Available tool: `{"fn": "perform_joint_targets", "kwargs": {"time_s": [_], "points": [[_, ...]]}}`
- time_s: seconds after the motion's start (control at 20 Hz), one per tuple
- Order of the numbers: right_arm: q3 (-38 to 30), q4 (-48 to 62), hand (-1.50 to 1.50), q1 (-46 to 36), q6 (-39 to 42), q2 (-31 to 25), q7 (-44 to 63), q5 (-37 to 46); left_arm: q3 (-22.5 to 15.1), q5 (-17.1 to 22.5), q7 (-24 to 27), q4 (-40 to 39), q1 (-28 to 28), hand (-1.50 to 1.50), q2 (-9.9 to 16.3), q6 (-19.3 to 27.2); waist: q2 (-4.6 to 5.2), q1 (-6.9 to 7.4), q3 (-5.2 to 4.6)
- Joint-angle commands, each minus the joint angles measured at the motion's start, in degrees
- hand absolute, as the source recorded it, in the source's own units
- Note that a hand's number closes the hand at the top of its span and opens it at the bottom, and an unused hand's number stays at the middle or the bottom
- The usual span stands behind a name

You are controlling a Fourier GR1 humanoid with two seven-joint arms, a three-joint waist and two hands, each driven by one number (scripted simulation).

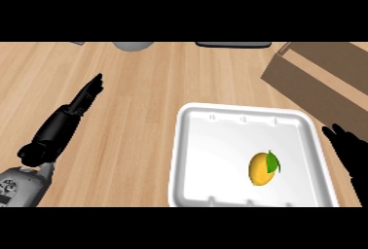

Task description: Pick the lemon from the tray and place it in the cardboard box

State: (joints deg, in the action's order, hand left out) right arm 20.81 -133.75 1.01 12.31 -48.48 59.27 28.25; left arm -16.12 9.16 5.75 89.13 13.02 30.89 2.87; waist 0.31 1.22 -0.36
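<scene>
— Yellow with a green leaf, that lemon [263, 168] lies inside the white tray [215, 146], down toward the tray's five o'clock corner. Nothing else is in there with it.

— And the cardboard box [316, 73]?

— Up at one o'clock from the tray, cut off by the edge of what we can see. I can't tell whether anything is in it; only a brown outer wall and a flap show.

— Which hand goes for it, do you think?

— The right hand [348, 151], I'd guess. It sits at three o'clock, just beside the tray's rim, fingers straight and pointing up, grasping nothing. The left hand [84, 97] is stretched out flat over the wooden counter [137, 87] at nine o'clock, well apart from the tray, released too.

— What could go wrong from here?

— The lemon is rounded and lies on a smooth tray floor. If the fingers come in from one side only, I'd expect it to roll toward the middle, away from the right hand. The tray's raised rim stands between hand and fruit, so a low approach could catch it and shove the whole tray.

— And at the box?

— The near wall looks tall. Carried too low, the lemon could knock it.
</scene>
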Motion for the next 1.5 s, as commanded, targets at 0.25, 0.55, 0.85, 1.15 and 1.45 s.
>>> {"fn": "perform_joint_targets", "kwargs": {"time_s": [0.25,0.55,0.85,1.15,1.45], "points": [[11.8,2.3,-1.5,-11.8,9.1,9.6,21.7,-0.5,0.6,-1.6,0.8,-3.5,2.2,0.0,-1.9,-0.3,-0.16,-0.08,0.07],[14.4,7.3,-1.5,-15.9,9.1,16.8,25.8,0.0,1.1,-1.5,-1.2,-3.8,2.9,0.0,-2.8,-0.1,-0.35,-0.32,0.05],[15.6,17.5,-1.5,-18.0,9.6,18.7,22.8,5.2,2.9,-0.1,-0.5,-4.0,2.2,0.0,-1.5,-2.7,-0.33,-0.42,0.2],[17.5,19.2,-1.5,-19.3,11.6,24.7,25.1,9.6,2.5,-2.1,-1.1,-3.2,2.0,0.0,-2.7,-1.6,-0.5,-1.07,0.22],[14.1,28.8,-1.5,-19.2,11.4,26.8,19.4,11.6,2.4,-3.1,-0.6,-1.6,0.4,0.0,-3.1,-1.7,-0.36,-0.75,0.3]]}}
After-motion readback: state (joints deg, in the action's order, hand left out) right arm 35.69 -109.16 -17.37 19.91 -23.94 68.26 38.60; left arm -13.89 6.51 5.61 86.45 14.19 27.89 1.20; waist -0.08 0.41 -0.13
